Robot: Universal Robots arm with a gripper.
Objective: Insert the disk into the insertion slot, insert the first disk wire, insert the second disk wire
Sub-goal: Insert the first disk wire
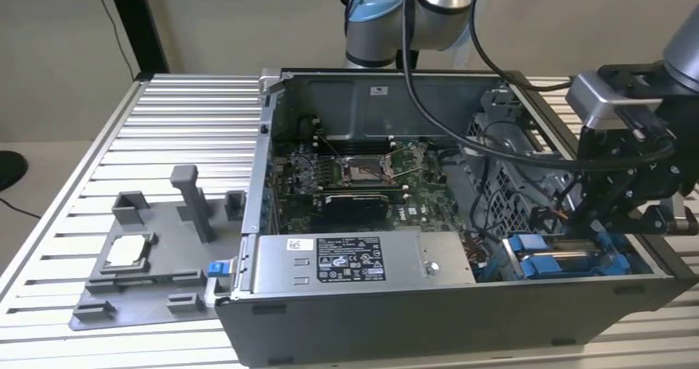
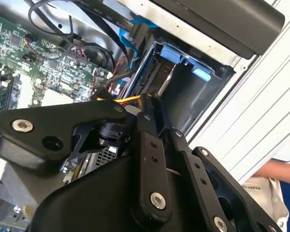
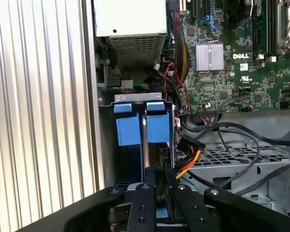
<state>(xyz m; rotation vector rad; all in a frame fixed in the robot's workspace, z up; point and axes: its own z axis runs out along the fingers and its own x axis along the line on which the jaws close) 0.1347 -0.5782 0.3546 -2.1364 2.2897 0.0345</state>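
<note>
The end effector [image 3: 159,170] has its jaws drawn together on a dark connector body at the end of the disk wire [image 3: 187,154], a bundle of yellow, red and black leads. This grasp is a judgement: the leads run up to the fingertips in both wrist views, but the clamped part itself is largely hidden. The tips are just over the mouth of the insertion slot [image 3: 135,98] and in line with its long axis, a pose that suits pressing a plug straight down beside the drive. The disk [image 3: 144,133] is seated in the slot, its two blue carrier tabs side by side at the mouth with a grey metal edge between them. The slot occupies the near corner of the computer case [image 1: 437,320] on the exterior view's right, just beside the power supply box [image 1: 361,258]. The motherboard [image 1: 361,177] lies farther in. The case rests on its side on the ribbed worktop [image 1: 164,123] with its open face up, which gives the arm access from above. A grey fixture plate [image 1: 153,303] sits right beside the case on the exterior view's left.
</note>
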